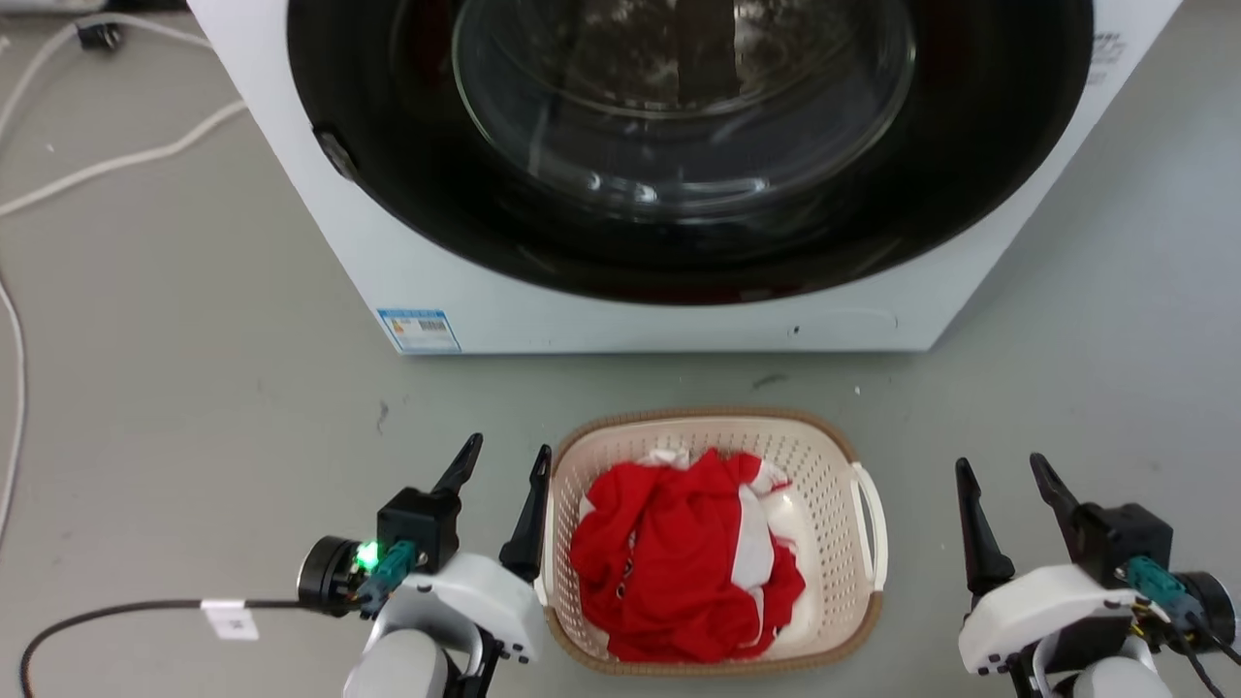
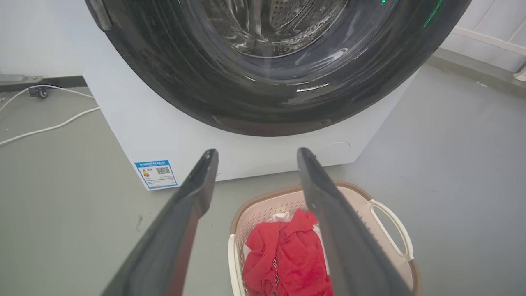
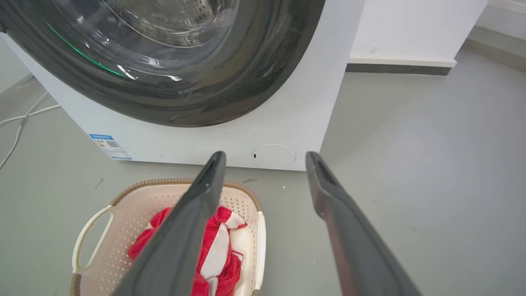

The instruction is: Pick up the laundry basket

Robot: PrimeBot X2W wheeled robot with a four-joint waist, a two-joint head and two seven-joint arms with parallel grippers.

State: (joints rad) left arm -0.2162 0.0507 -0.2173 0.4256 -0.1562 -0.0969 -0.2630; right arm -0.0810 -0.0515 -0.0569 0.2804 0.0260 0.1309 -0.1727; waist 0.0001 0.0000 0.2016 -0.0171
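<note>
The grey floor carries everything here. The washing machine stands at its far side with the round door shut. That leaves open floor in front of it where you can work.

The laundry basket sits on that floor, just in front of the machine's lower front edge and apart from it. It is upright, with its short sides facing your two arms. I judge it is set that way so each arm can take one handle. A heap of red and white clothes fills its bottom, so expect some weight and a load that may shift if you tilt it.

Your left claw is spread wide and has hold of nothing. In the head view its inner finger lies right along the basket's left rim; you cannot tell from here whether it touches. In the left wrist view the basket lies low and to the right of the fingers, so the claw looks to be above it. The left handle is close under that finger.

Your right claw is also wide open and empty. It is near the basket's right side, with a strip of bare floor between it and the right handle. Neither handle is between any fingers yet, so the lift has not begun.
</note>
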